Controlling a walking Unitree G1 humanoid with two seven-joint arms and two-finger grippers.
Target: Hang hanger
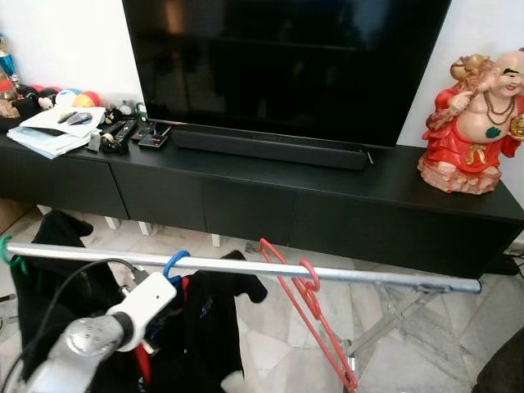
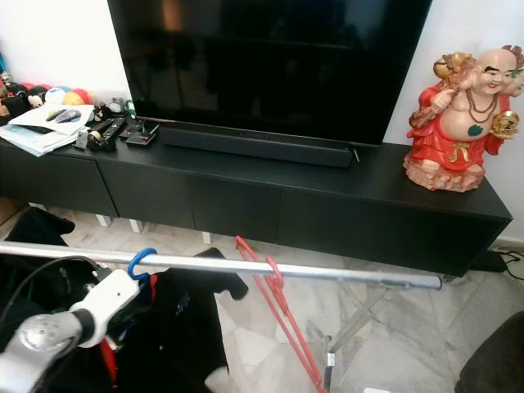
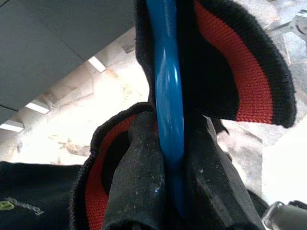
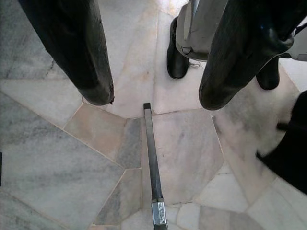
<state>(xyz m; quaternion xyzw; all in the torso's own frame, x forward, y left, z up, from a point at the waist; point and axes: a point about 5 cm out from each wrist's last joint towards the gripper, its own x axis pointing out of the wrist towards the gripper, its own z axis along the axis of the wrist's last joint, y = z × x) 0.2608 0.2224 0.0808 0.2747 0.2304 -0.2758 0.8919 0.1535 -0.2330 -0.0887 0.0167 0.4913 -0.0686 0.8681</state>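
We're up at the silver rail (image 1: 246, 266) with our left claw (image 3: 165, 191), and its two black fingers (image 3: 139, 177) are pinched tight on the neck of the blue hanger (image 1: 174, 264), right where the dark shirt (image 1: 209, 327) with its red-lined collar bunches around it. That low grip makes sense to us: it steers the hook, which curls over the rail, while the shirt's weight hangs straight below. From the head views the hook looks seated, so our guess is the hang is all but done. A bare red hanger (image 1: 307, 315) dangles just beside it, tilted, and a green hook (image 1: 6, 248) sits at the rail's far left. The left wrist view gives us the pinch itself, which our forearm hides from above. Our right claw (image 4: 153, 91) hangs idle, fingers wide and empty over the marble floor (image 4: 62, 158), above a dark metal bar (image 4: 152, 167).
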